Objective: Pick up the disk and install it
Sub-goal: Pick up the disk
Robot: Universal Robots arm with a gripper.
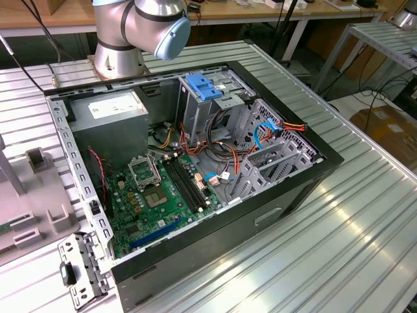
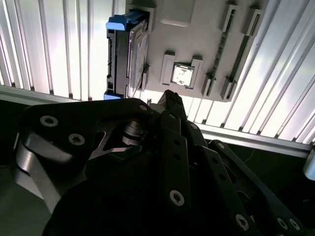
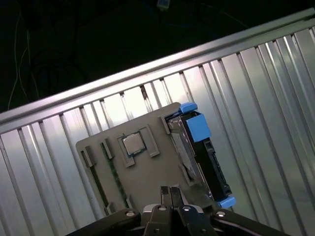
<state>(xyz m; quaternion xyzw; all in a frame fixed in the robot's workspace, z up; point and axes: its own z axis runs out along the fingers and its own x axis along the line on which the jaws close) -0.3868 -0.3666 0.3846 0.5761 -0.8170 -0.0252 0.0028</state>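
On the ribbed table (image 3: 275, 88), a tray (image 3: 147, 179) holds the disk (image 3: 198, 152).

Exterior view: robot arm (image 1: 140, 26) cut off at top edge, grey tray (image 1: 29, 215) cut off at left edge. Second wrist view: disk (image 2: 120, 59) stands edge-on, label face can't be made out; gripper (image 2: 170, 97) linkage hides part of the grey holder (image 2: 197, 39).

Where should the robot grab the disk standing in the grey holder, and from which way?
Probably across its two flat faces, near the free upper edge, coming straight down from above. The disk stands on edge in the grey holder, so its lower part is slotted in.
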